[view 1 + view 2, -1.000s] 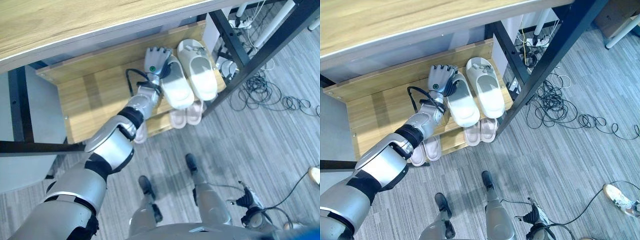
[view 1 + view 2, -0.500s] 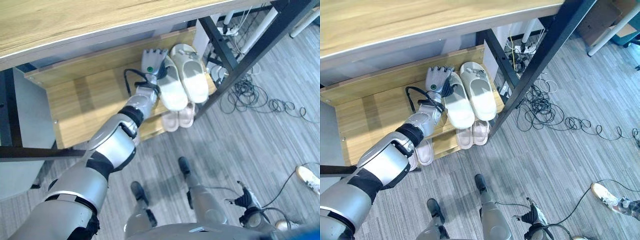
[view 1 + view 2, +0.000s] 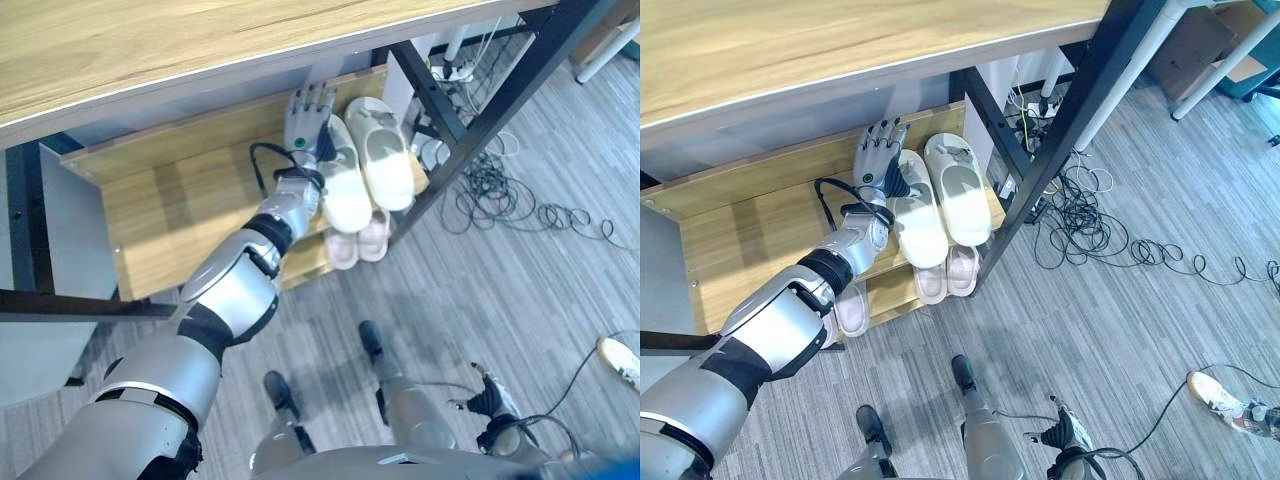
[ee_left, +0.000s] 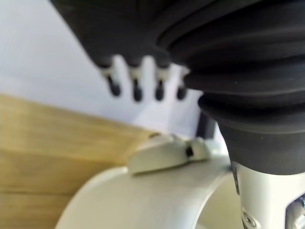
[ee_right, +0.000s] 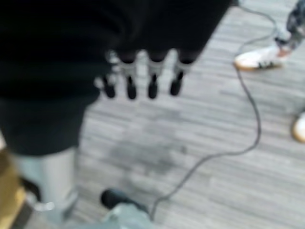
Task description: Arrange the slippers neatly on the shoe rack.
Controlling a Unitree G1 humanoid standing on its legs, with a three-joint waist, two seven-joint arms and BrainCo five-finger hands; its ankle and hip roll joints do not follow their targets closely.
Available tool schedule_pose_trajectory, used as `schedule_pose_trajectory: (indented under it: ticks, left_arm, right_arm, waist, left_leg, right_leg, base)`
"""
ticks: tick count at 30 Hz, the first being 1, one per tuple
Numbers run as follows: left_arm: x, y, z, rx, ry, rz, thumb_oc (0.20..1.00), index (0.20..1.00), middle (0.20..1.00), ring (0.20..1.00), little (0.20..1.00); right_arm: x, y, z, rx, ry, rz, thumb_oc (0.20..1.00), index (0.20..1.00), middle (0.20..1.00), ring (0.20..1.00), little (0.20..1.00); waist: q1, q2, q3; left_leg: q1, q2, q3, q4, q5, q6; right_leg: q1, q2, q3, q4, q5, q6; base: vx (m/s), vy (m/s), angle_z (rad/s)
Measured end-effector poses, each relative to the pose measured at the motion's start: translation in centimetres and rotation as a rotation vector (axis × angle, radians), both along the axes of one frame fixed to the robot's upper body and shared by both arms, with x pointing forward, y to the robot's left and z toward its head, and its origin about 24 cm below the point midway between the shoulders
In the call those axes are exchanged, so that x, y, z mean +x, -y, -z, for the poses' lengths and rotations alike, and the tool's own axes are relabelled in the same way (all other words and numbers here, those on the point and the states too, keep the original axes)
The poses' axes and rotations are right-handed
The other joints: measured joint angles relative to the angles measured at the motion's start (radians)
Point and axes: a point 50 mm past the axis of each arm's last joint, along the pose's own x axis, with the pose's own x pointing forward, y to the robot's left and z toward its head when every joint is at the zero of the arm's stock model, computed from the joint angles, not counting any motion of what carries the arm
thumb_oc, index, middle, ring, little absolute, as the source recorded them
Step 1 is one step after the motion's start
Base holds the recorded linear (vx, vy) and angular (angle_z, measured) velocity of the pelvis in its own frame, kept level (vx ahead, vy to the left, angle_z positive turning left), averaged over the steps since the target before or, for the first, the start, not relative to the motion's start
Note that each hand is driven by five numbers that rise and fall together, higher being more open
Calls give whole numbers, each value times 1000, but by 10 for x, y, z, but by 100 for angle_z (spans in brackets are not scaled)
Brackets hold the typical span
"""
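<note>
lower-shelf pink slippers (image 3: 947,274) partly hidden | shoe rack (image 3: 190,200): two white slippers (image 3: 362,165) | left hand (image 3: 303,118) fingers straight, beside them | right hand (image 5: 143,76) relaxed

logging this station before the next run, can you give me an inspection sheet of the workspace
surface: wooden shoe rack, upper shelf bare on its left part; a pale wooden tabletop above it.
job's things: two white slippers side by side at the upper shelf's right end; pink slippers on the lower shelf beneath.
clutter: nothing seen on the shelves besides the slippers.
hands: left hand open, fingers straight, beside the nearer white slipper's toe end; right hand hanging over the floor, fingers relaxed.
cables: tangle of loose cables on the floor right of the rack.
surroundings: grey plank floor, black metal frame, a person's shoe at the right.
</note>
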Motion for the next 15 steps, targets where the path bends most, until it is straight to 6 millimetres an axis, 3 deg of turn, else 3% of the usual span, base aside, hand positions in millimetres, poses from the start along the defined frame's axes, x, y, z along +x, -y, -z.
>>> schedule_pose_trajectory:
  ticks: [5,9,13,15]
  left_arm:
    - [0,-1,-3,-50,2,6,1000,1000,1000,1000,1000]
    - [-2,4,-16,-218,37,51,1000,1000,1000,1000,1000]
    - [-13,5,-28,-324,125,146,1000,1000,1000,1000,1000]
    - [-30,-10,-22,-406,176,184,1000,1000,1000,1000,1000]
  right_arm:
    - [0,0,1,8,-9,-1,1000,1000,1000,1000,1000]
    - [0,0,1,9,-20,3,1000,1000,1000,1000,1000]
    - [-1,0,2,17,-30,22,1000,1000,1000,1000,1000]
    - [-2,3,1,22,-22,51,1000,1000,1000,1000,1000]
  waist:
    - [10,2,-2]
    - [29,4,-2]
    - [49,11,-3]
    - [42,17,-1]
  left_leg:
    - [0,1,-6,0,4,-1]
    - [0,4,-12,0,6,-2]
    - [2,9,-31,0,11,-5]
    - [16,13,-34,0,10,-6]
  right_leg:
    - [2,0,-6,1,0,0]
    - [7,1,-13,-3,1,-2]
    - [22,5,-32,-4,3,-5]
    - [40,7,-41,-7,5,-6]
  base:
    - [-1,1,1]
    - [-3,-2,3]
    - [0,16,9]
    - [1,21,9]
